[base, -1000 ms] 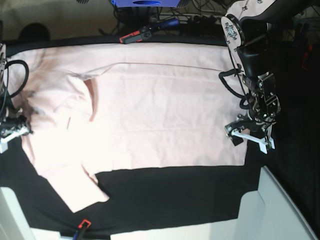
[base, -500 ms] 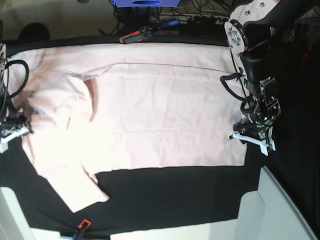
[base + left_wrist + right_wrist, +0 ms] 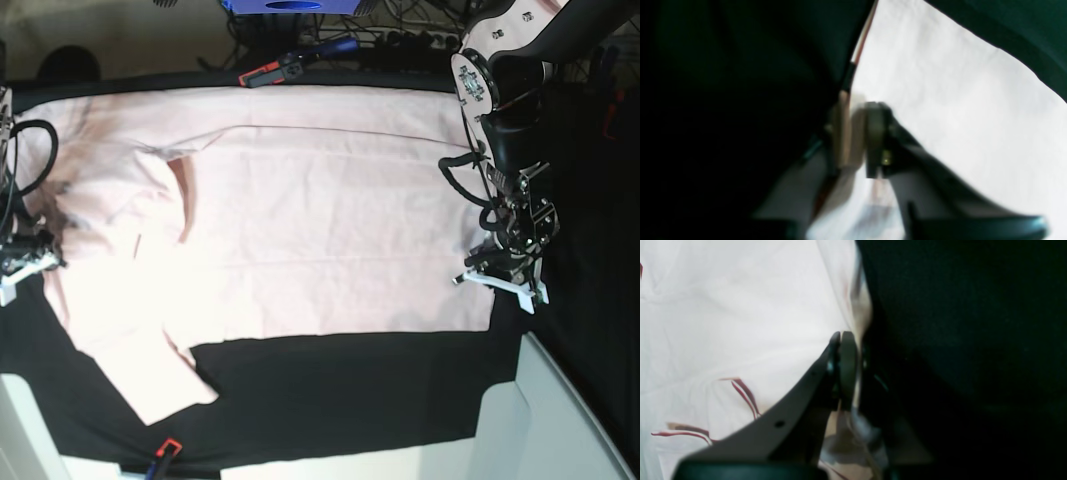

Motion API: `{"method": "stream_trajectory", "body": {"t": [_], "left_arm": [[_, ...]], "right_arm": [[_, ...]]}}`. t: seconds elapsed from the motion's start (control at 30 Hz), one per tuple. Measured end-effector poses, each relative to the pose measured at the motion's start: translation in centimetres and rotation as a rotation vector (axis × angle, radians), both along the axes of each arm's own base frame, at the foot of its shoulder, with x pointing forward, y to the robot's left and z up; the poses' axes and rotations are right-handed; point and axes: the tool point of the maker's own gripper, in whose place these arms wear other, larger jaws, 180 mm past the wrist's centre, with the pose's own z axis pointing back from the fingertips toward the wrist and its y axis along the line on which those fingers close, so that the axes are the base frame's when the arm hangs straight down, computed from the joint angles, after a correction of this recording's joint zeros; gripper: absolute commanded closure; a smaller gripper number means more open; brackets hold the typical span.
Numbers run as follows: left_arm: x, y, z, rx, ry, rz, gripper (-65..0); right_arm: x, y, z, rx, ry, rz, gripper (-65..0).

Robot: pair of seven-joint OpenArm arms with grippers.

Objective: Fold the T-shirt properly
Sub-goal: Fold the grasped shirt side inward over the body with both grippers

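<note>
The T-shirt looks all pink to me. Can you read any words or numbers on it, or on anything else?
None can be read.
T-shirt: plain pink side up; faint dark smudges at one edge, no letters readable.
Right wrist view: thin red marks on the cloth, not letters.

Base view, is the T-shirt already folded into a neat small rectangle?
No, the T-shirt lies spread wide across the black cloth, one sleeve sticking out.

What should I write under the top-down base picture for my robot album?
Two robot arms pinch opposite edges of a pink T-shirt spread on a black table cloth.
</note>
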Motion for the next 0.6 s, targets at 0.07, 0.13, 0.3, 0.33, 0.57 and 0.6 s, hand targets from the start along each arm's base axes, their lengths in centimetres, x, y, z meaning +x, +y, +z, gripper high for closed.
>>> {"method": "stream_trajectory", "body": {"t": [0.07,0.13,0.3,0.33,0.57,0.6], "left_arm": [[-0.1,-0.1,-0.1,-0.007,0.001,0.002,-0.7],[-0.1,-0.1,-0.1,-0.008,0.002,0.002,0.0],[-0.1,-0.2,0.1,-0.008,0.005,-0.002,0.0],[-0.1,-0.3,0.2,-0.011,0.013,-0.006,0.0],[-0.1,-0.3,2.6,0.027,-0.007,-0.030,0.0],[0.0,-0.3,2.9,0.028,-0.005,-0.032,0.0]], "right_arm": [[0.0,0.0,0.0,0.000,0.000,0.000,-1.5],[0.0,0.1,0.0,0.001,0.000,0.000,-1.5],[0.0,0.1,0.0,0.001,0.000,0.001,-1.5],[0.0,0.1,0.0,0.001,0.000,0.001,-1.5],[1.0,0.2,0.7,0.001,-0.016,0.005,0.0],[1.4,0.2,1.0,-0.005,-0.025,0.015,0.0]]}}
